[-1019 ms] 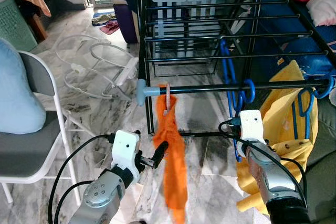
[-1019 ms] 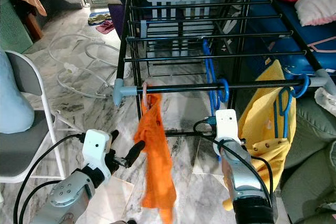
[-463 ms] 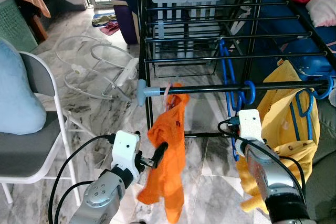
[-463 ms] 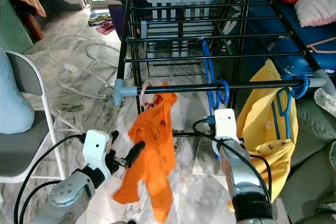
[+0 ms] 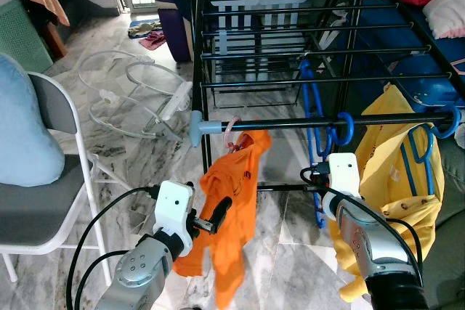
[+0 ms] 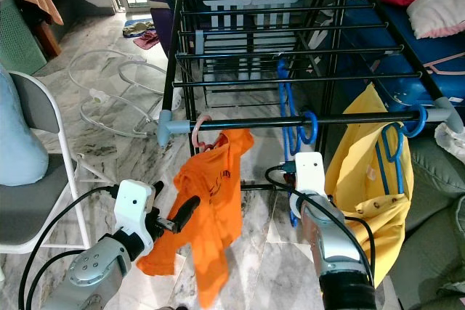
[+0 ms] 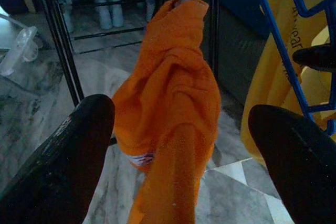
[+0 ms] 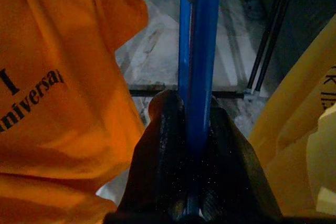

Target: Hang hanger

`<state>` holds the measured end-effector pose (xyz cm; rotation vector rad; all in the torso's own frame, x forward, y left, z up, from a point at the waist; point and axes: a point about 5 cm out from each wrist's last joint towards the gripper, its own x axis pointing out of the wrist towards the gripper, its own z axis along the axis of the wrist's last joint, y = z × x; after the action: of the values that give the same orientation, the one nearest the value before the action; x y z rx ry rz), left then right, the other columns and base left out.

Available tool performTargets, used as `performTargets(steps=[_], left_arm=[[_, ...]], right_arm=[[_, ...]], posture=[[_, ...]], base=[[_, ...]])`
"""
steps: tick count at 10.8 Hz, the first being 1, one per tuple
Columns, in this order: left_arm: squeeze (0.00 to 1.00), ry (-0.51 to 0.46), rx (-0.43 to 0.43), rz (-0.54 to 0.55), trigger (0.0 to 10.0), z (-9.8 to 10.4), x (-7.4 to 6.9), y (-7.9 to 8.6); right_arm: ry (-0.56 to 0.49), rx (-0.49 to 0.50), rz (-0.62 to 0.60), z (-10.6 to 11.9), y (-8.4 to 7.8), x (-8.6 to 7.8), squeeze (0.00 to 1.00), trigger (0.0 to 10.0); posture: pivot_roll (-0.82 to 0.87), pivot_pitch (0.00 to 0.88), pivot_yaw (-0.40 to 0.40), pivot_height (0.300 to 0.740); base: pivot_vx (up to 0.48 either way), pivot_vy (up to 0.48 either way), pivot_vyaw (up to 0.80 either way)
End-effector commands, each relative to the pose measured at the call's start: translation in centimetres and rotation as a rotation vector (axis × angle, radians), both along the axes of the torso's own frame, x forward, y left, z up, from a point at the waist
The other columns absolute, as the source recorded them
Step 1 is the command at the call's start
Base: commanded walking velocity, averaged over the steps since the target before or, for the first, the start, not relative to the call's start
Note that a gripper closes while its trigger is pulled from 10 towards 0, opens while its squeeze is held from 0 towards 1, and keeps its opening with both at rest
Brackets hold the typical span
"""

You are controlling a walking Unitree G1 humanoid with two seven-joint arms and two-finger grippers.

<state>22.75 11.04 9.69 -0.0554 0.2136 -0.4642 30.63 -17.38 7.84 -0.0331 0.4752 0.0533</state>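
On the front rail of the drying rack (image 5: 290,123), an orange shirt (image 5: 229,208) hangs at the left, and the left gripper (image 7: 178,145) is wide open before it. Further right, the right gripper (image 8: 191,145) is closed around the blue hanger (image 5: 320,117), hooked on this rail beside a yellow shirt (image 5: 392,172).

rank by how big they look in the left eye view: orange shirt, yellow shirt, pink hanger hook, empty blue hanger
1. yellow shirt, partly hidden by the right arm
2. orange shirt, close behind it
3. empty blue hanger, thin but long
4. pink hanger hook, smallest
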Motion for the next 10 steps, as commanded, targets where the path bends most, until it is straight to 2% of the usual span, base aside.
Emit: performTargets(steps=[1, 4, 5, 7, 10], left_arm=[[0.0, 0.012, 0.016, 0.004, 10.0, -0.2, 0.0, 0.2], [0.0, 0.014, 0.015, 0.001, 10.0, -0.2, 0.2, 0.2], [0.0, 0.014, 0.015, 0.0, 10.0, -0.2, 0.2, 0.1], [0.0, 0.011, 0.016, 0.004, 10.0, -0.2, 0.2, 0.2], [0.0, 0.011, 0.015, 0.006, 10.0, -0.2, 0.1, 0.2]], right_arm=[[0.138, 0.01, -0.01, -2.4, -0.1, -1.5, 0.0, 10.0], [0.053, 0.003, 0.008, 0.1, 0.3, 0.2, 0.0, 10.0], [0.041, 0.004, 0.012, 0.8, 0.3, 1.1, 0.0, 10.0], [0.026, -0.002, 0.02, 1.5, 0.3, 1.8, 0.0, 10.0], [0.028, -0.012, 0.037, 1.1, 0.4, 1.2, 0.0, 10.0]], posture=[[-0.02, 0.1, 0.038, 0.74], [-0.03, 0.097, 0.04, 0.74], [-0.02, 0.095, 0.04, 0.74], [-0.02, 0.095, 0.04, 0.74], [-0.02, 0.095, 0.038, 0.74]], base=[[0.0, 0.0, 0.0], [0.0, 0.0, 0.0], [0.0, 0.0, 0.0], [0.0, 0.0, 0.0], [0.0, 0.0, 0.0]])
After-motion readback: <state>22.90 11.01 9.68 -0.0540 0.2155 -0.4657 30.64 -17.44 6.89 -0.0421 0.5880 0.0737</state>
